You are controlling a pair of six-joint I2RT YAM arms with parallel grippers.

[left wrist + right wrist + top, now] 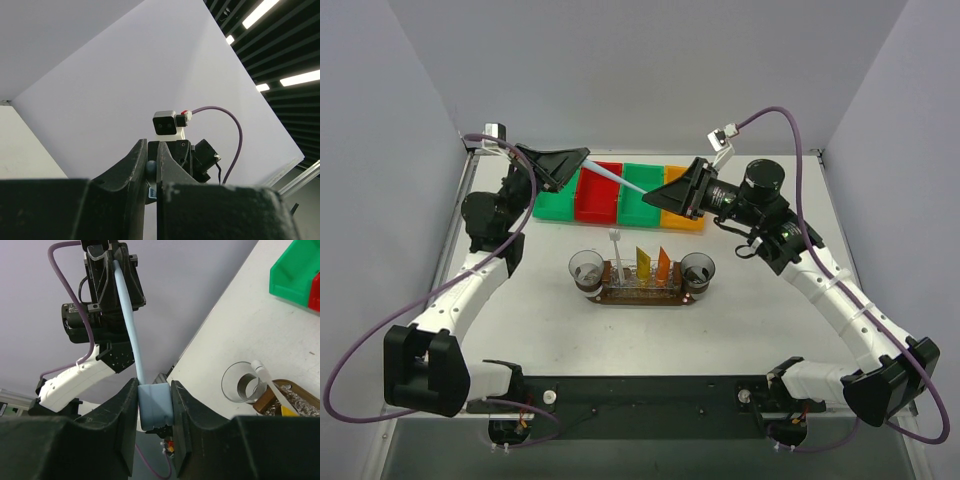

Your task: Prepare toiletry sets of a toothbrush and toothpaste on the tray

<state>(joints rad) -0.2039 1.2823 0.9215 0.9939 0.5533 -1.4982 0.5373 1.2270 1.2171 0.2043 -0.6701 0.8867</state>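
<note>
right claw (154,390) clamps one end of the toothbrush (127,325): looks like a midair handover
left claw (584,160) grips the other end; it likely must let go before tray (645,298) placement

The left tool (152,150) pinches a pale toothbrush (150,167), facing a white camera (165,123)

Top view: bright, even, diffuse light from overhead; soft, faint shadows on the white table (650,335) beneath the arms; sharp throughout.

Left wrist view: ceiling light strips (260,13) blown out at upper right; left gripper (152,167) dark, underexposed, blurred at close range.

Right wrist view: right gripper (155,400) likewise shadowed and soft; background evenly lit and reasonably crisp.
</note>
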